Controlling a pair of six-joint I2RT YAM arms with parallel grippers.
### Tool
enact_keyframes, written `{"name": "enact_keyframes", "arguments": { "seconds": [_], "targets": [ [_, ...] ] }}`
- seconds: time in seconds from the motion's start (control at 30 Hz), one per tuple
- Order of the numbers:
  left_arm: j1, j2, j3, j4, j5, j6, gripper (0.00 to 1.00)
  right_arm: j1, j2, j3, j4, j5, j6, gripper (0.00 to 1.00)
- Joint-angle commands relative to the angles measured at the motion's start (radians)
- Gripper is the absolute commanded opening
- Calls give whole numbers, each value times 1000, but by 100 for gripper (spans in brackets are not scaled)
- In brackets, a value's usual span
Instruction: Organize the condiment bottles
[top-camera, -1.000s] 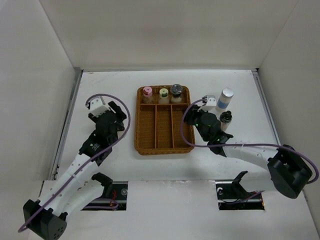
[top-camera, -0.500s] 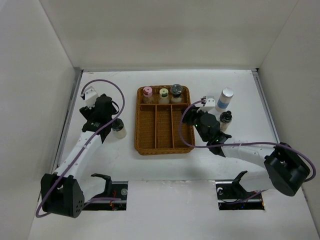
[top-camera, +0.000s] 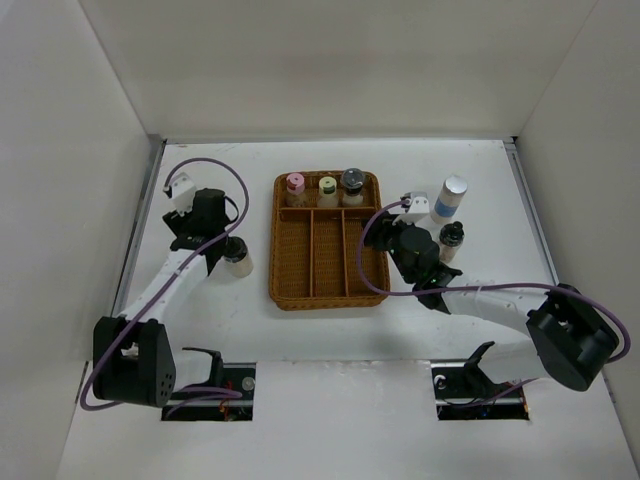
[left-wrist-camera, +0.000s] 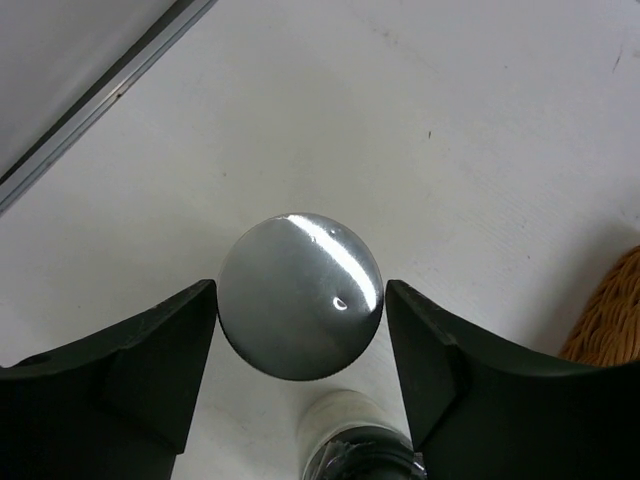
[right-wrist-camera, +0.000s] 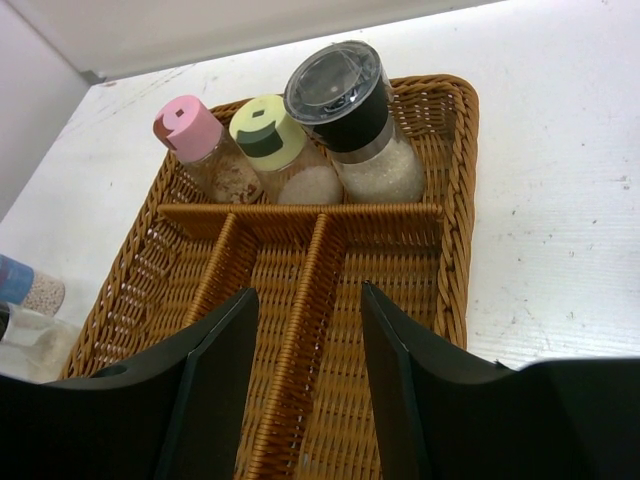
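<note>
White table, left gripper spread astride grey-capped bottle, right gripper parted above wicker tray

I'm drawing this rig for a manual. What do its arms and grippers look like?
Left arm and right arm: white links, black joints and bases, a looping purple cable each. A white block sits near each wrist. Fingers are matte black, broad, flat inside.

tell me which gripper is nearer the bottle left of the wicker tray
Left. The left gripper has its fingers either side of the bottle; the right gripper is at the right side of the wicker tray.
</note>
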Motion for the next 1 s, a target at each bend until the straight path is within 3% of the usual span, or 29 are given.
{"name": "enact_keyframes", "arguments": {
  "seconds": [0.0, 0.13, 0.23, 0.47, 0.6, 0.83, 0.97],
  "targets": [
    [17, 9, 9, 71, 2, -13, 60, 6, -5, 22, 60, 17, -8, 53],
    [22, -39, -1, 86, 4, -22, 40, 6, -1, 22, 58, 17, -8, 53],
    [11, -91, 28, 86, -4, -13, 33, 6, 1, 22, 58, 17, -8, 53],
    [-65, -192, 182, 73, -9, 43, 32, 6, 15, 30, 58, 17, -6, 53],
    [-188, -201, 248, 73, 1, 49, 32, 6, 10, 27, 58, 17, -5, 53],
    [-422, -129, 274, 105, -3, 53, 32, 1, 4, 21, 58, 17, 2, 53],
    [-490, -54, 249, 152, -4, 70, 32, 0, 2, 19, 58, 17, 2, 53]
  ]
}}
